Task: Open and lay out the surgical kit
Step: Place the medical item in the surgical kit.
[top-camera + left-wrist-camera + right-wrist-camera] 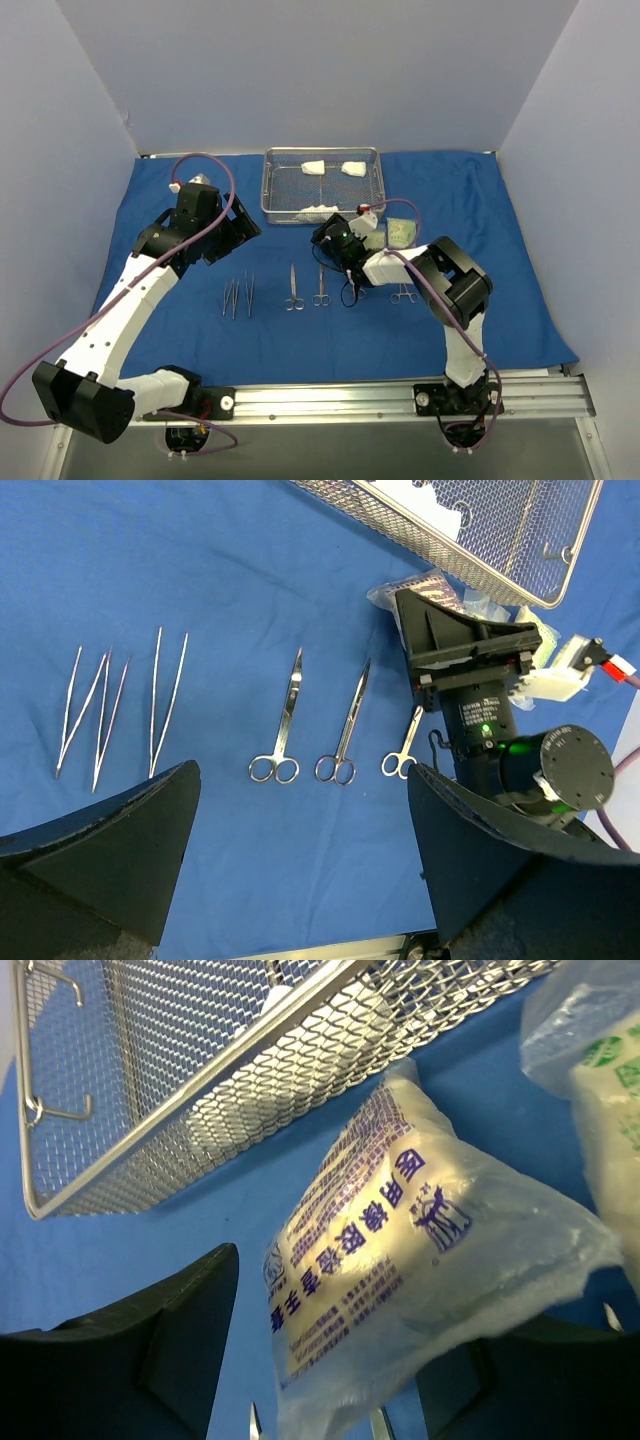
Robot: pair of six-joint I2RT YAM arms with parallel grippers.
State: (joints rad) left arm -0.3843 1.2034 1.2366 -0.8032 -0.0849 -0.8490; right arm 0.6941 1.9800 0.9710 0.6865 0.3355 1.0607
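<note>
The left pincer (305, 810) hangs over the blue cloth (500, 260), fingers wide apart, gripping nothing. Below it lie three tweezers (101, 710), then two scissors (286, 715). A third ringed tool (406, 742) is half hidden behind the right arm, so its kind is unclear; a fourth (403, 295) shows beyond that arm. The wire-mesh tray (285, 185) sits toward the cloth's far edge, holding two gauze pads (313, 167) and a lumpy white row along its near side. The right pincer (340, 1340) stands apart around a clear packet (400, 1260): one finger is clear of it, the other partly covered. A second packet (600, 1090) is cut off at the right.
</note>
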